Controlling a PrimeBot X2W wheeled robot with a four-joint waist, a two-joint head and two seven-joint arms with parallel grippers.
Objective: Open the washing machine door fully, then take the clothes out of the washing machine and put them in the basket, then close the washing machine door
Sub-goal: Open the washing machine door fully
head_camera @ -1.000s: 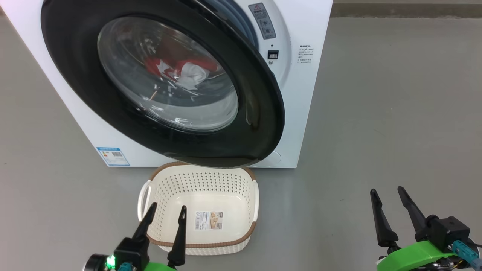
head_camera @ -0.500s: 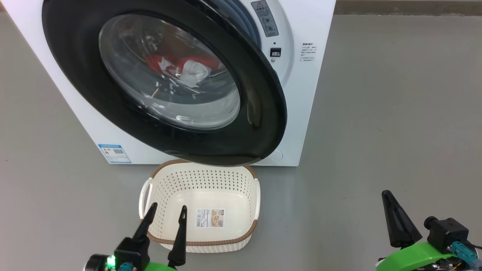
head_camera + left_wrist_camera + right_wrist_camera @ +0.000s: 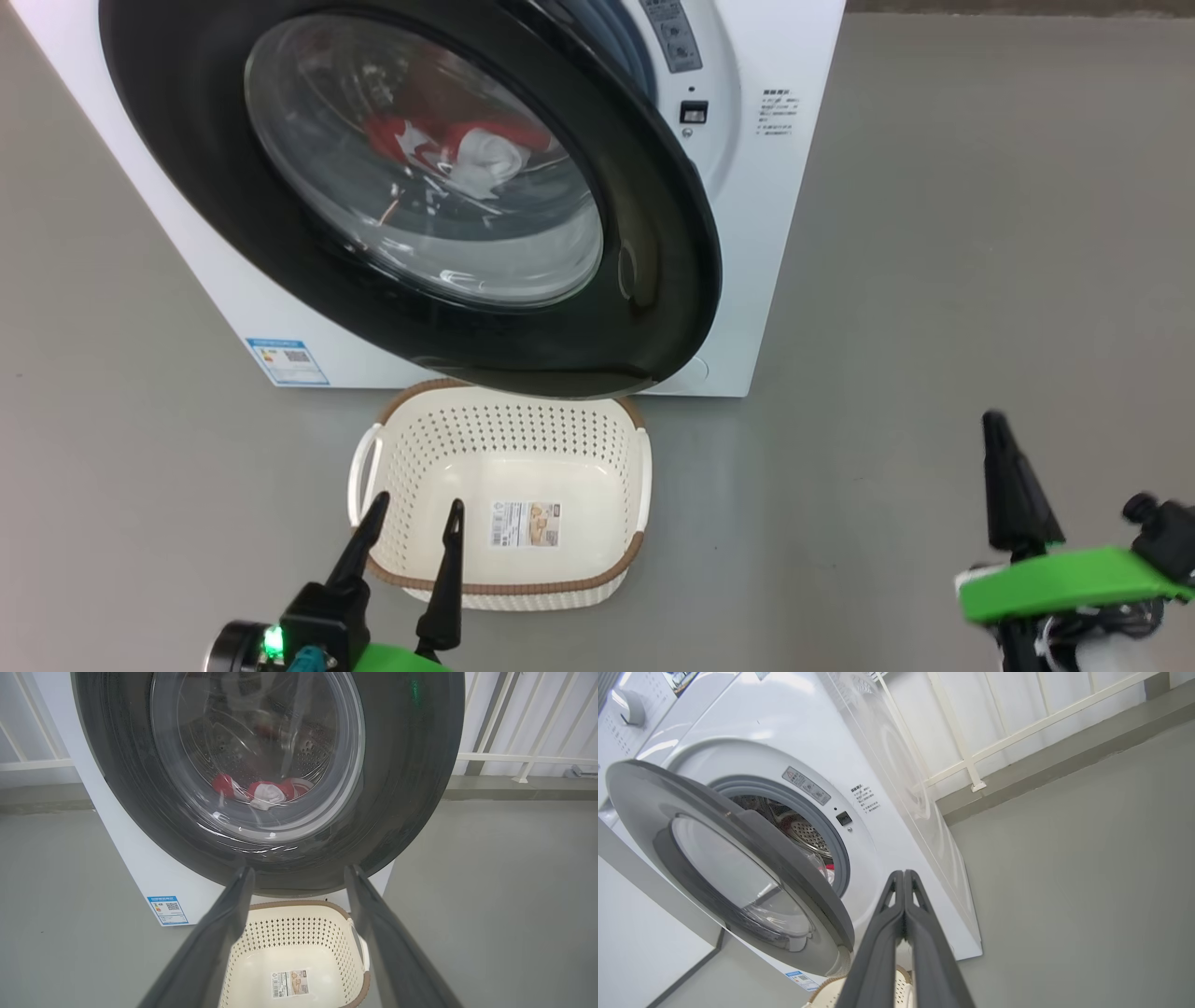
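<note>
The washing machine (image 3: 775, 233) is a white front-loader whose door (image 3: 653, 280), black-rimmed with a glass bowl, stands partly open and swung toward me. Red and white clothes (image 3: 448, 149) lie in the drum, seen through the glass. In the left wrist view the clothes (image 3: 261, 793) also show behind the door (image 3: 402, 788). The cream basket (image 3: 509, 588) sits empty on the floor under the door's lower edge. My left gripper (image 3: 416, 504) hovers open over the basket's near left rim. Well right of the basket, my right gripper (image 3: 994, 425) is shut on nothing, and in its own view its tips (image 3: 903, 873) point at the machine's front (image 3: 794, 732).
Grey floor (image 3: 934, 280) stretches to the right of the machine. A blue label (image 3: 288, 361) sits low on the machine's front. A white railing (image 3: 971, 760) and a low kerb run behind the machine.
My right gripper has closed its fingers and risen a little toward the right. The head camera has shifted slightly. The left gripper, door and basket stay as they were.
</note>
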